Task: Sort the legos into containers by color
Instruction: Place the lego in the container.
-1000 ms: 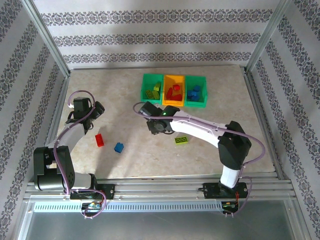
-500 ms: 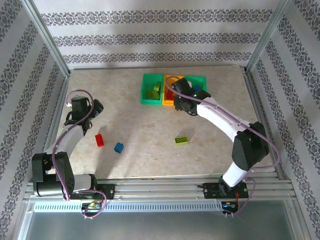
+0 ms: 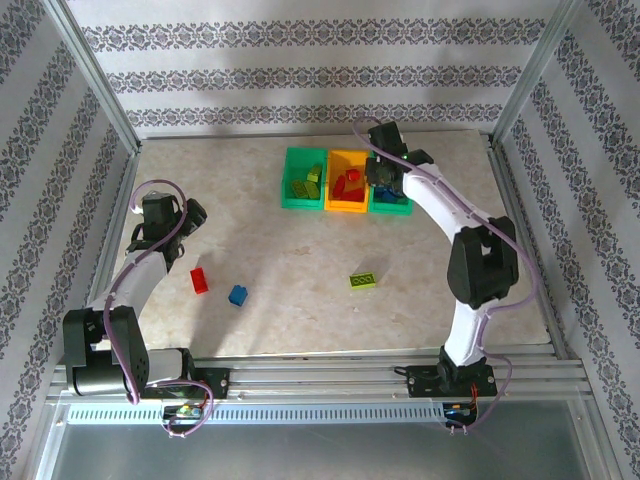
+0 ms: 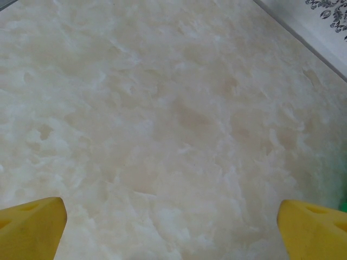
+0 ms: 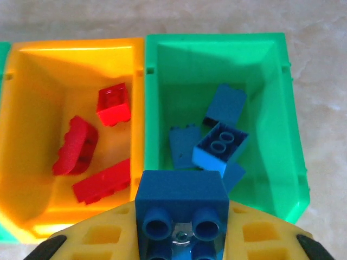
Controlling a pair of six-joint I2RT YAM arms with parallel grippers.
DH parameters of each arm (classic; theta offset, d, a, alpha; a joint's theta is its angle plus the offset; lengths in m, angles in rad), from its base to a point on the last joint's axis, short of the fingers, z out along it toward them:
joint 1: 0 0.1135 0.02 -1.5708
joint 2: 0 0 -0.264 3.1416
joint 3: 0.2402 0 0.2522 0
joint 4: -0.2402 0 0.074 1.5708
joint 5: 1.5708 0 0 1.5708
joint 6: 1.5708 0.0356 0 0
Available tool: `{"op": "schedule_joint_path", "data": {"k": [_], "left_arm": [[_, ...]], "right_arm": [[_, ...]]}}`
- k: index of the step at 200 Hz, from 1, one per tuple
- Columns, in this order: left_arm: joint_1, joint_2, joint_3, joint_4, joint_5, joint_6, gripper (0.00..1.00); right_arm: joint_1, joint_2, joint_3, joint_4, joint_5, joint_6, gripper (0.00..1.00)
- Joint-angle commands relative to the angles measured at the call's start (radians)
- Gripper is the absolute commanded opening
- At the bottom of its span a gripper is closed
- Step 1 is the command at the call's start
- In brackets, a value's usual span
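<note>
— Three loose legos lie nearest on the table [image 3: 300, 325]: lime brick [image 3: 364, 280], blue brick [image 3: 238, 295], red brick [image 3: 199, 281]. Left gripper [image 4: 173, 230]?
— Jaws wide, empty, over bare tabletop, clear of its partner's reach.
— Right gripper [image 5: 181, 244]?
— Clamped on a dark blue brick [image 5: 181, 208], held over the near edge of the right green bin [image 5: 282, 108], where the other blues lie. I judge a drop is due. Reds fill the orange-yellow bin [image 5: 32, 81] beside it, and limes the left green bin [image 3: 295, 190].

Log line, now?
right gripper: shut on blue lego, over right bin | left gripper: open | unsorted: red lego, second blue lego, lime lego
</note>
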Motion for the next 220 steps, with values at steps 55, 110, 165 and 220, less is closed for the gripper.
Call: {"op": "schedule_joint_path", "data": {"k": [55, 110, 165, 220], "left_arm": [[0.015, -0.019, 0.008, -0.042, 0.009, 0.019, 1.0], [0.015, -0.016, 0.027, -0.056, 0.008, 0.027, 1.0], [0.015, -0.022, 0.029, -0.063, 0.012, 0.026, 1.0], [0.015, -0.032, 0.027, -0.074, 0.005, 0.026, 1.0]], "right_arm": [[-0.081, 0.166, 0.141, -0.012, -0.06, -0.051, 0.24], [-0.089, 0.21, 0.17, -0.012, -0.065, -0.057, 0.27], [-0.091, 0.222, 0.18, -0.009, -0.067, -0.058, 0.29], [-0.096, 0.241, 0.204, -0.012, -0.049, -0.074, 0.43]]}}
